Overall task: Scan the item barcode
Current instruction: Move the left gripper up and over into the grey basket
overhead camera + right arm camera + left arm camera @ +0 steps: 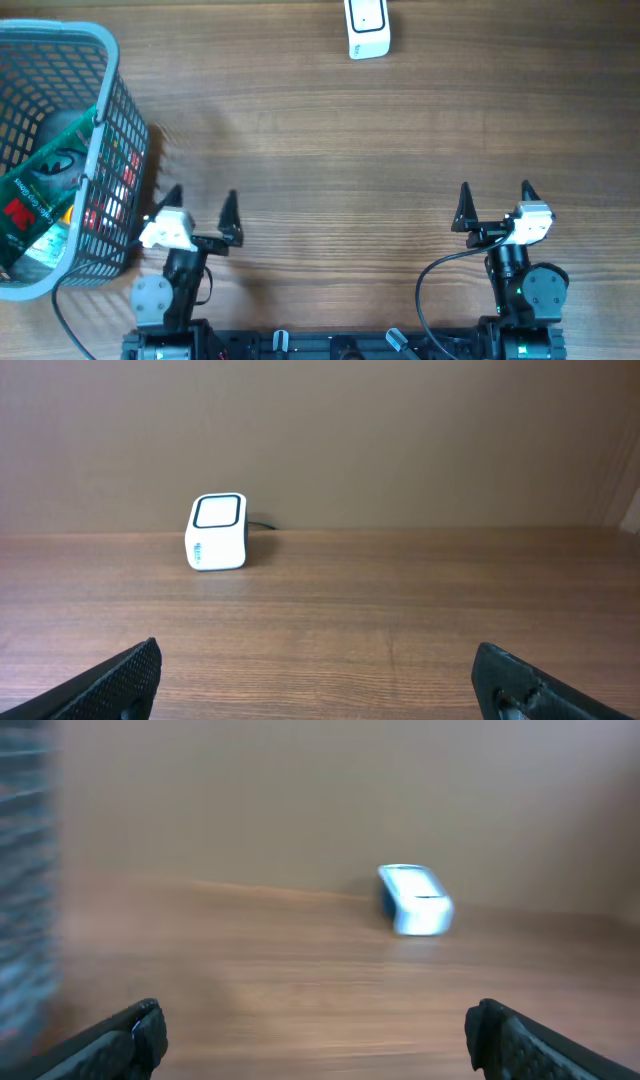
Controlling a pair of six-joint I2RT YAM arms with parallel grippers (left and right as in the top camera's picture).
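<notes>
Currently one scanner point(367, 28) sits far, one basket point(122, 175) left; near, left tool point(203, 194) and right tool point(496, 188) both gape apart

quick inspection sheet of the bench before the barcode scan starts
surface: wooden table, brown grain
job's things: scanner standing at the far edge; green pack inside the basket at the left
clutter: nothing seen
grippers: left gripper and right gripper both open, holding nothing, near the front edge
cables: black cable looping by the right arm; lead behind the scanner
surroundings: plain brown wall behind the table
</notes>
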